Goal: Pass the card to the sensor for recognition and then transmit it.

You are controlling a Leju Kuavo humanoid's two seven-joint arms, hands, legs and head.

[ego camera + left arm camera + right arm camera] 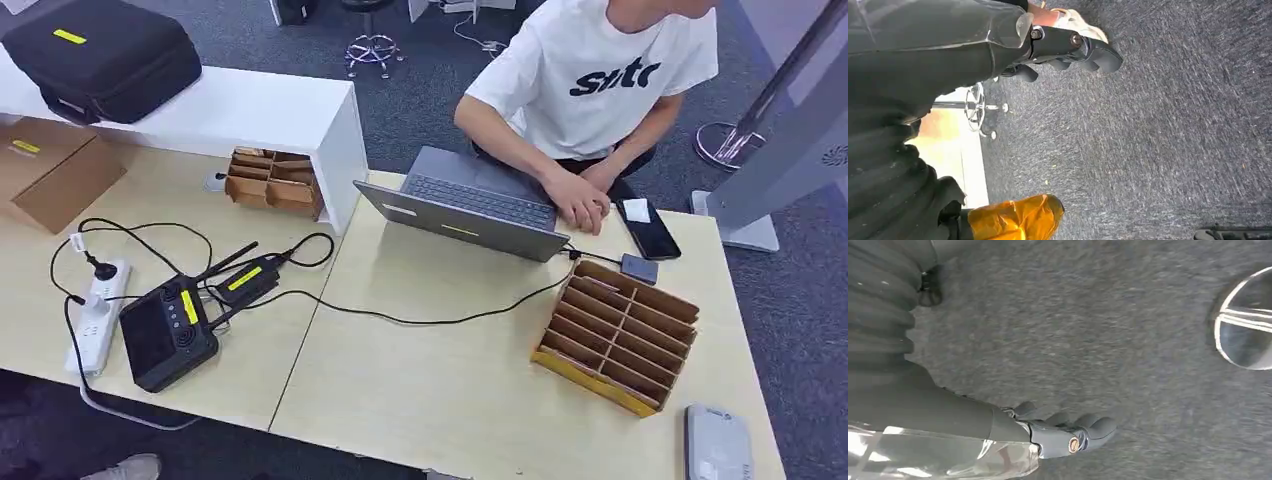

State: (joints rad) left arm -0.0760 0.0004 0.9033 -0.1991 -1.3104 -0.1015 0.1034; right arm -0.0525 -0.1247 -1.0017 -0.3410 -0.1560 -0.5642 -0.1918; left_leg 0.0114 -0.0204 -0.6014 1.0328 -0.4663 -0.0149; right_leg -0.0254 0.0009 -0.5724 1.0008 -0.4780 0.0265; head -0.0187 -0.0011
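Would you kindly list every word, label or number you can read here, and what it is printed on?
White T-shirt of the person at the laptop: dark lettering starting "S", the rest too blurred to read.
Yellow labels on the black case, the controller and the cardboard box: too small to read.

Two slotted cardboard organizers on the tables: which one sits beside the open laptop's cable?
The larger tilted brown cardboard organizer with a yellow front edge, right of the grey laptop; the smaller one sits against the white shelf.
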